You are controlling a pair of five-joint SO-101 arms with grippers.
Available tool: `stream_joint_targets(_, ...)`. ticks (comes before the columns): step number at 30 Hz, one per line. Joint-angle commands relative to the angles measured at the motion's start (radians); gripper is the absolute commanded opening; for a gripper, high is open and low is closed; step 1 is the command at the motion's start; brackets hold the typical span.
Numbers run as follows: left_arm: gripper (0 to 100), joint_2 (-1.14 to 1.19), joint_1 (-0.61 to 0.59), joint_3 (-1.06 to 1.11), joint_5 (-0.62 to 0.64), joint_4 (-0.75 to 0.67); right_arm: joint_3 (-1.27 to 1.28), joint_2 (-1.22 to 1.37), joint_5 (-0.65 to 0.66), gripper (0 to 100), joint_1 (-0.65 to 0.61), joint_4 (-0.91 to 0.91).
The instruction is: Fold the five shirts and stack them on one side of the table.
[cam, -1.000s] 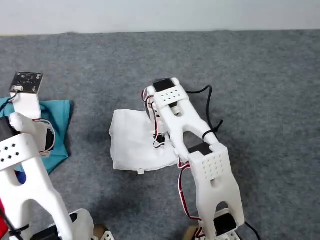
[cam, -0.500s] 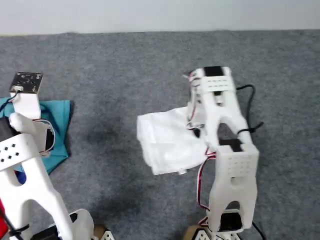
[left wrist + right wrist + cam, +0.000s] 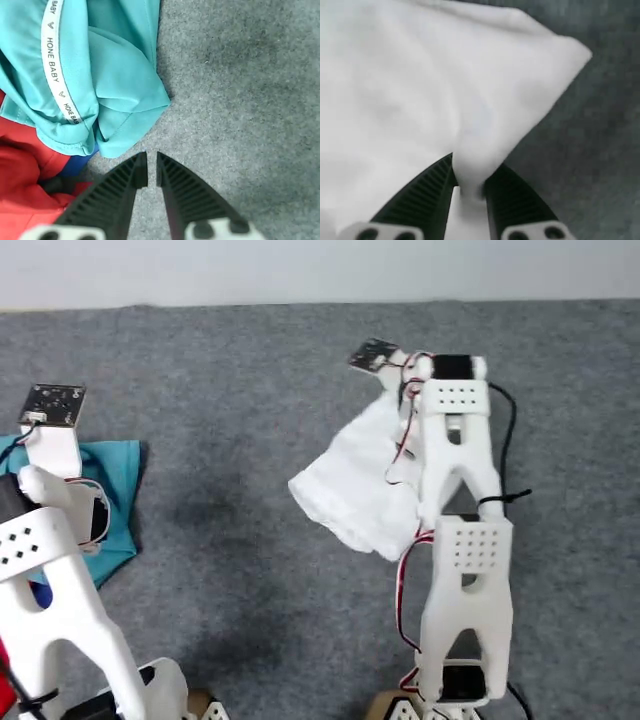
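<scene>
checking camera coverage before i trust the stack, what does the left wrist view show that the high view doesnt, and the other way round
Left wrist view: the left gripper, fingers nearly together and empty, and a red shirt lying under the teal shirt. High view: the right arm holding up the white shirt near the middle of the table. Both: the teal shirt lying on the grey table.

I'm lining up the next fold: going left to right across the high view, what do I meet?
teal shirt → grey table → white shirt, held by the right gripper → right arm
</scene>
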Motion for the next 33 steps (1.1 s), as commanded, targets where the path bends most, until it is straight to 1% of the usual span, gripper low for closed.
stream_joint_targets(1, 4, -0.026, -0.002, -0.01, -0.009, 0.021, -0.207, 0.081, 0.048, 0.9, -0.039, -0.016)
stream_joint_targets(5, 4, -0.026, -0.002, -0.01, -0.009, 0.021, -0.362, 0.213, 0.058, 1.8, -0.056, -0.047)
stream_joint_targets(7, 4, -0.026, -0.002, -0.008, -0.009, 0.021, -0.445, 0.248, 0.049, 7.1, -0.062, -0.024)
stream_joint_targets(8, 4, -0.026, -0.002, -0.008, -0.009, 0.021, -0.485, 0.259, 0.029, 11.7, -0.064, -0.001)
stream_joint_targets(10, 4, -0.026, -0.002, -0.008, -0.009, 0.021, -0.554, 0.263, -0.06, 19.4, -0.065, 0.035)
stream_joint_targets(11, 4, -0.026, -0.002, -0.008, -0.009, 0.021, -0.586, 0.263, -0.115, 21.0, -0.065, 0.054)
stream_joint_targets(12, 4, -0.026, -0.002, -0.008, -0.009, 0.021, -0.612, 0.26, -0.158, 21.5, -0.067, 0.079)
stream_joint_targets(16, 4, -0.026, 0.0, -0.008, -0.009, 0.021, -0.658, 0.246, -0.262, 21.5, -0.077, 0.203)
stream_joint_targets(19, 4, -0.026, 0.0, -0.008, -0.009, 0.021, -0.658, 0.216, -0.399, 21.3, -0.064, 0.202)
stream_joint_targets(21, 4, -0.026, 0.0, -0.008, -0.009, 0.021, -0.652, 0.189, -0.448, 20.8, -0.061, 0.205)
stream_joint_targets(22, 4, -0.026, 0.0, -0.008, -0.009, 0.021, -0.635, 0.171, -0.47, 19.1, -0.059, 0.205)
stream_joint_targets(24, 4, -0.026, 0.0, -0.01, -0.009, 0.021, -0.566, 0.117, -0.519, 11.3, -0.059, 0.206)
stream_joint_targets(26, 4, -0.026, 0.0, -0.01, -0.009, 0.021, -0.442, 0.041, -0.565, 2.0, -0.064, 0.206)
stream_joint_targets(27, 4, -0.026, 0.0, -0.01, -0.009, 0.021, -0.367, -0.005, -0.585, 0.2, -0.067, 0.206)
stream_joint_targets(29, 4, -0.026, -0.002, -0.01, -0.009, 0.023, -0.181, -0.119, -0.641, 2.0, -0.067, 0.205)
stream_joint_targets(33, 4, -0.026, -0.002, -0.01, -0.018, 0.023, 0.199, -0.357, -0.766, 0.9, -0.082, 0.202)
